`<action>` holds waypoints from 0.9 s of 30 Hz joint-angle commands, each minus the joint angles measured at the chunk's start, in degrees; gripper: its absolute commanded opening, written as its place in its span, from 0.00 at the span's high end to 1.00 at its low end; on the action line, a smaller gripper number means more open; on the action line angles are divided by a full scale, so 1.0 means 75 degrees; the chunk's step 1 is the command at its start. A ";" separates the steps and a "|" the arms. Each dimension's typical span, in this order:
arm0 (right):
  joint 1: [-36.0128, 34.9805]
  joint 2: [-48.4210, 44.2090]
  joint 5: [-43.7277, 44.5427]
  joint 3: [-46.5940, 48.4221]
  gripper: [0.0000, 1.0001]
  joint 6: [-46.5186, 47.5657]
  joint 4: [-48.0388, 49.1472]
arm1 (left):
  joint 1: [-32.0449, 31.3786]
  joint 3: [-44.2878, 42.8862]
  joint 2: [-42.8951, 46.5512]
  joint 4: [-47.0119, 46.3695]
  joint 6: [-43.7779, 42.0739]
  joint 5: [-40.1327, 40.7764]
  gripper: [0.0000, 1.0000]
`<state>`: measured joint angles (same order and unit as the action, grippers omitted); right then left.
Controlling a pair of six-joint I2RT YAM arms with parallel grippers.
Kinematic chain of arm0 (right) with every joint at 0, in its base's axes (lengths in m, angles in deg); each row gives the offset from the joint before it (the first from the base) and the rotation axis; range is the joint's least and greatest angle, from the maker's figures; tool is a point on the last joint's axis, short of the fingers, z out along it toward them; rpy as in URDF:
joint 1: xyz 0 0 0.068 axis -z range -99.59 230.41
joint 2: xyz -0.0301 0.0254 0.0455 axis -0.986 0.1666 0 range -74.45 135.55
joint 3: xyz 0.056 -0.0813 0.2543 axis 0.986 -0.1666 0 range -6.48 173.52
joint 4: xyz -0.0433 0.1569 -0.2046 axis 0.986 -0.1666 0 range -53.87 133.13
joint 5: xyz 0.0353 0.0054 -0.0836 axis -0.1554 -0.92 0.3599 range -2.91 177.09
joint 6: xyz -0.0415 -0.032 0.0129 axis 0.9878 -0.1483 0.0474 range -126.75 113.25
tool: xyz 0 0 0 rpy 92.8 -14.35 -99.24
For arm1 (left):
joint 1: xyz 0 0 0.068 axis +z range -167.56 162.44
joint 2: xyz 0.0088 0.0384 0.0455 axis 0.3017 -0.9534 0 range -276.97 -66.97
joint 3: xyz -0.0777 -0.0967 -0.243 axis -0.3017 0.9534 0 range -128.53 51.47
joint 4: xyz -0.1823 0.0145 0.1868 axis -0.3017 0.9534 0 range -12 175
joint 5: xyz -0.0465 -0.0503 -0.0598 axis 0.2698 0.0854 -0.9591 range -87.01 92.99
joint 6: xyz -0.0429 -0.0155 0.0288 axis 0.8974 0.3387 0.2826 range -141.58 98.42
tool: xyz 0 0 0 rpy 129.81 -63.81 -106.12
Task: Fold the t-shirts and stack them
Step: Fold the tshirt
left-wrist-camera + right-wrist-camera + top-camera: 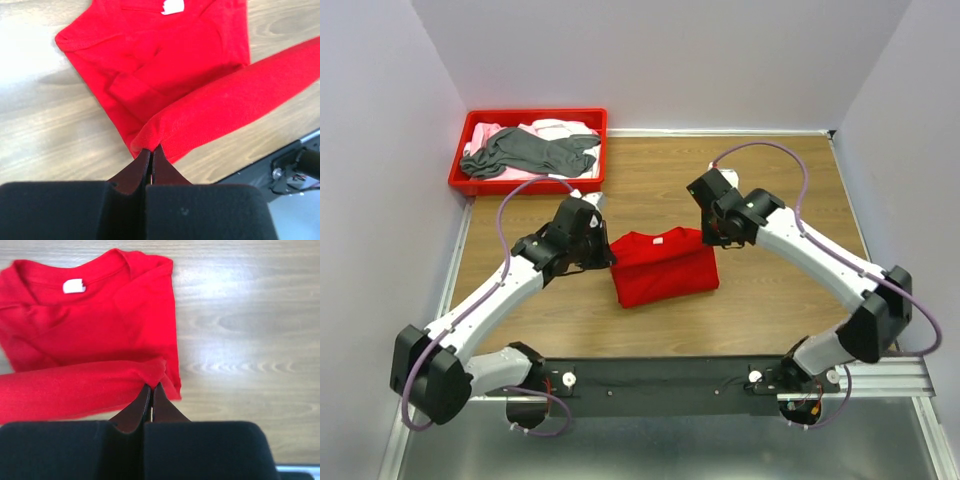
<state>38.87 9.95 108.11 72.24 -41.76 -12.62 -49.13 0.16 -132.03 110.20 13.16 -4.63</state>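
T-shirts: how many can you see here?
3 at least. A red t-shirt lies mid-table. In the red tray at the far left, a dark grey t-shirt sprawls over a pale pink t-shirt; white cloth beside it may be another, and more may be hidden.

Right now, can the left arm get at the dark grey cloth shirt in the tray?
Probably not yet: the left hand is shut on the bright red cloth t-shirt; otherwise unobstructed.

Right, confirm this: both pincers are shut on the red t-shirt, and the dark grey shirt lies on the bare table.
No: the dark grey shirt lies in the red tray, per the top external view. The left pincer and right pincer are shut on the red t-shirt.
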 commanded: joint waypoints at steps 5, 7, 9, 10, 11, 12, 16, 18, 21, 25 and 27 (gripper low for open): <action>0.0651 0.1319 -0.0341 0.0437 0.99 0.1385 0.1245 | 0.0670 0.0255 -0.0805 -0.0812 -0.0531 -0.0168 1.00; 0.0780 0.1519 -0.0341 0.0543 0.99 0.1607 0.1455 | 0.0775 0.0314 -0.0876 -0.0977 -0.0496 -0.0133 1.00; 0.0874 0.1765 -0.0411 0.0637 0.99 0.1772 0.1654 | 0.0986 0.0396 -0.1051 -0.1200 -0.0507 -0.0098 1.00; 0.1014 0.1847 -0.0458 0.0649 0.99 0.1900 0.1841 | 0.1057 0.0408 -0.1122 -0.1282 -0.0519 -0.0098 1.00; 0.1096 0.1964 -0.0505 0.0684 0.99 0.1948 0.1913 | 0.1127 0.0419 -0.1239 -0.1364 -0.0542 -0.0109 1.00; 0.1155 0.2186 -0.0610 0.0765 0.99 0.1995 0.1960 | 0.1232 0.0419 -0.1472 -0.1538 -0.0600 -0.0133 1.00; 0.1495 0.2679 -0.0833 0.0836 0.99 0.2287 0.2404 | 0.1327 0.0303 -0.2083 -0.1938 -0.0671 -0.0192 1.00; 0.1577 0.2890 -0.0962 0.0871 0.99 0.2358 0.2720 | 0.1362 0.0267 -0.2386 -0.2195 -0.0625 -0.0098 1.00; 0.1765 0.3335 -0.1208 0.0883 0.98 0.2464 0.3084 | 0.1455 0.0232 -0.2878 -0.2582 -0.0578 0.0101 1.00; 0.1882 0.3734 -0.1454 0.0895 0.99 0.2557 0.3565 | 0.1514 0.0138 -0.3232 -0.2724 -0.0578 0.0301 1.00; 0.1882 0.3712 -0.1559 0.0802 0.99 0.2628 0.3892 | 0.1514 0.0243 -0.3116 -0.2829 -0.0508 0.0324 1.00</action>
<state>51.51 36.82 96.11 77.64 -25.01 10.74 -38.77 2.02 -156.20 89.42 10.34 -6.42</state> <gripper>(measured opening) 0.015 0.009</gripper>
